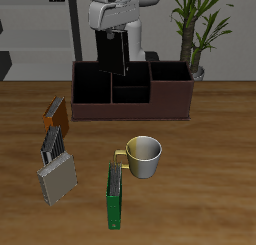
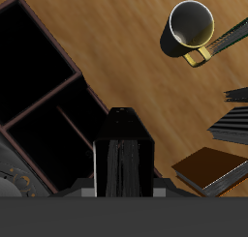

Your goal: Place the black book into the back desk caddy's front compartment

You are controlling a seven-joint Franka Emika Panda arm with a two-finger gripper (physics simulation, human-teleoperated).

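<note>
Wood table; gripper (image 1: 112, 31) clamps black book (image 1: 112, 51) upright, frame top, above back desk caddy (image 1: 170, 97); turn and line up with front compartment (image 1: 130, 90), then lower

The exterior view faces the robot from the front above; the wrist view looks down, sharing the mug (image 1: 145, 155) (image 2: 191, 24).

Even, soft simulator light; no visible shadows under objects on surface (image 1: 200, 139). No glare. Both renders low-resolution, slightly pixelated; caddy (image 1: 130, 94) cells nearly black inside.
</note>
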